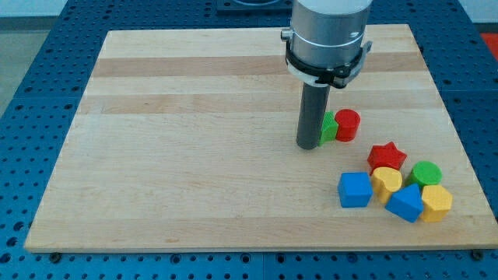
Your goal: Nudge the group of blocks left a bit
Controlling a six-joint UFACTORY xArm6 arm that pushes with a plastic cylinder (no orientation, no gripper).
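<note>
My tip (309, 145) rests on the wooden board (194, 155), touching the left side of a green block (330, 127) that it partly hides. A red cylinder (348, 124) sits against the green block's right side. Toward the view's bottom right lies a cluster: a red star (387, 156), a green cylinder (426, 173), a yellow heart-like block (387, 182), a blue cube (355, 190), a second blue block (405, 203) and a yellow hexagonal block (436, 202). My tip is above and to the left of this cluster.
The board lies on a blue perforated table (31, 93). The cluster sits close to the board's bottom edge and right edge. The arm's grey housing (327, 35) hangs over the board's top right part.
</note>
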